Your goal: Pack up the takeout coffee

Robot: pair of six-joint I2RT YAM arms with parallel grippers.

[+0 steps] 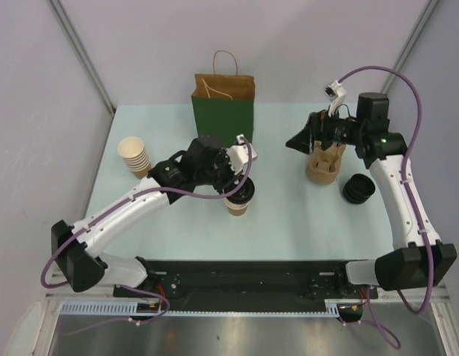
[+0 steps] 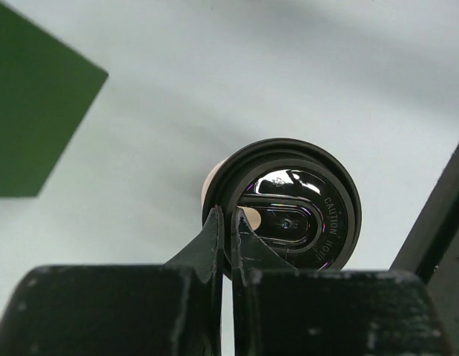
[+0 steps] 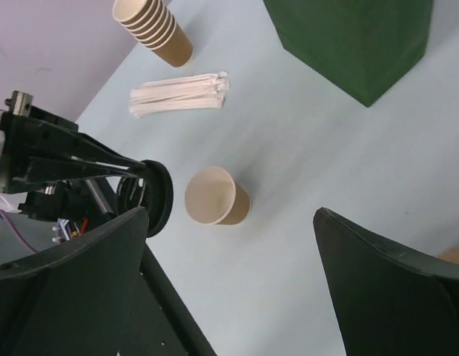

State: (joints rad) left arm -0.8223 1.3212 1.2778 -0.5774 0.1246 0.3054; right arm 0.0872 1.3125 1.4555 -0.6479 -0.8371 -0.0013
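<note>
The tan paper cup (image 3: 214,196) stands open and lidless on the table, also seen in the top view (image 1: 237,205). My left gripper (image 2: 228,219) is shut on the rim of a round black lid (image 2: 292,211) marked "CAUTION HOT". It holds the lid just above and beside the cup, not seated on it. The cup's cream rim (image 2: 207,185) peeks out behind the lid. The right wrist view shows the lid (image 3: 158,197) edge-on, apart from the cup. My right gripper (image 1: 299,142) is open and empty, up over the table's right half. The green bag (image 1: 223,111) stands at the back.
A stack of lidless cups (image 1: 134,156) stands at the left, with a bundle of white stirrers (image 3: 181,93) near it. Brown pulp carriers (image 1: 325,165) sit under my right gripper. A stack of black lids (image 1: 358,189) lies to their right.
</note>
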